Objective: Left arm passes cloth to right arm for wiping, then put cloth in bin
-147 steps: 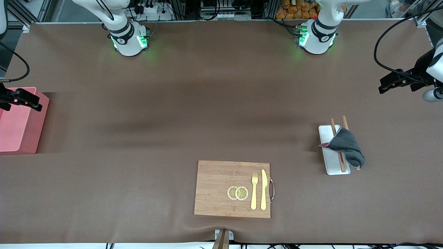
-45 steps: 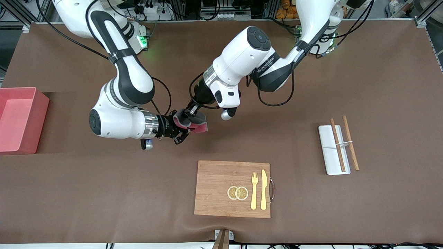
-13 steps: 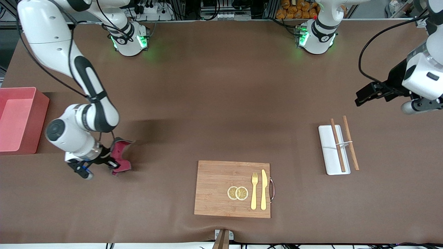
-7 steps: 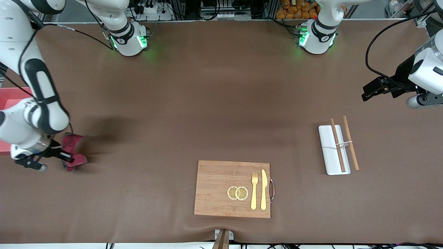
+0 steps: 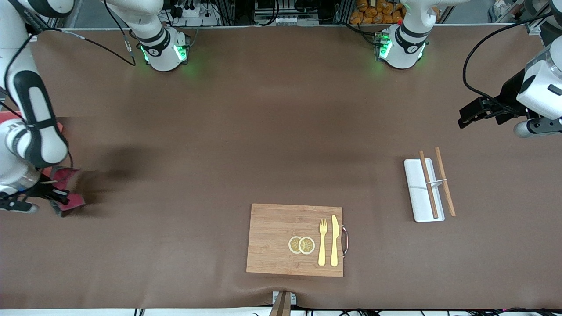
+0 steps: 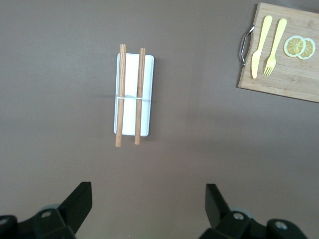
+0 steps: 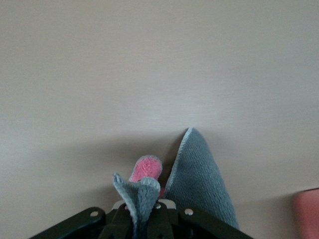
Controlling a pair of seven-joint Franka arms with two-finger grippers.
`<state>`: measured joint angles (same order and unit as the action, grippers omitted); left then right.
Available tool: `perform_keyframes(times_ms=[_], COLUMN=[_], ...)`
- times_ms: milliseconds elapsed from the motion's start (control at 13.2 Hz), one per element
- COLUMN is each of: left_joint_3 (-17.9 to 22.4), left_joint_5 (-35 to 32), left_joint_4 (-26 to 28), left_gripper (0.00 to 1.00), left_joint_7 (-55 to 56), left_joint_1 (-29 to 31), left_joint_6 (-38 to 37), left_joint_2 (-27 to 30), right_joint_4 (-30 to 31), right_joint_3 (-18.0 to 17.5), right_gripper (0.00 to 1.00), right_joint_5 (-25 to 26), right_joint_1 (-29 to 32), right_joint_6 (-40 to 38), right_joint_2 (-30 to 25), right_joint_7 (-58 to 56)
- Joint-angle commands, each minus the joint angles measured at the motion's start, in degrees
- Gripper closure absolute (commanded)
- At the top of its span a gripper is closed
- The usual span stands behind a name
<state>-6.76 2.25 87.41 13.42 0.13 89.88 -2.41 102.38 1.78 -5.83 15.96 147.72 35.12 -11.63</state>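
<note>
At the table edge nearest the front camera, a flat bamboo cutting board [image 5: 294, 239] with a metal handle carries two lemon slices [image 5: 301, 245] and a pale yellow fork [image 5: 322, 242] and knife [image 5: 334, 240], side by side. Farther from the camera, toward the left arm's end, a white rectangular tray [image 5: 420, 190] bears two banded wooden chopsticks [image 5: 428, 184]. The left gripper [image 5: 474, 115] hangs over bare table near that tray, its fingers [image 6: 77, 204] spread wide and holding nothing, the arm waiting. At the right arm's end, the right gripper [image 5: 52, 196] is clamped tight on the cloth [image 5: 69, 188], a soft napped towel, magenta face up in the front view, grey pile showing in the right wrist view [image 7: 199, 181], trailing on the brown table mat [image 5: 272, 131]. Just beside that gripper, farther from the camera, a corner of the pink plastic bin [image 5: 59, 127] shows past the arm; its contents cannot be seen.
</note>
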Motion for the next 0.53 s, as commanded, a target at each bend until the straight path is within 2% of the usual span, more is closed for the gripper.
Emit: perform_keyframes(times_ms=[0, 454], left_joint_3=[-0.2, -0.2], left_joint_5=[-0.2, -0.2], left_joint_4=[0.8, 0.9], left_gripper=[0.0, 0.0], left_joint_7=[-0.9, -1.0], left_joint_1=[0.2, 0.2], left_joint_6=[-0.1, -0.1], left_joint_2=[1.2, 1.0], right_joint_4=[0.8, 2.0], right_joint_3=[1.1, 5.1], right_gripper=[1.0, 1.0], right_joint_5=[1.4, 1.6], right_joint_1=[-5.8, -21.0], right_joint_6=[0.3, -0.6], right_joint_2=[0.6, 0.6], right_joint_7=[10.5, 37.3])
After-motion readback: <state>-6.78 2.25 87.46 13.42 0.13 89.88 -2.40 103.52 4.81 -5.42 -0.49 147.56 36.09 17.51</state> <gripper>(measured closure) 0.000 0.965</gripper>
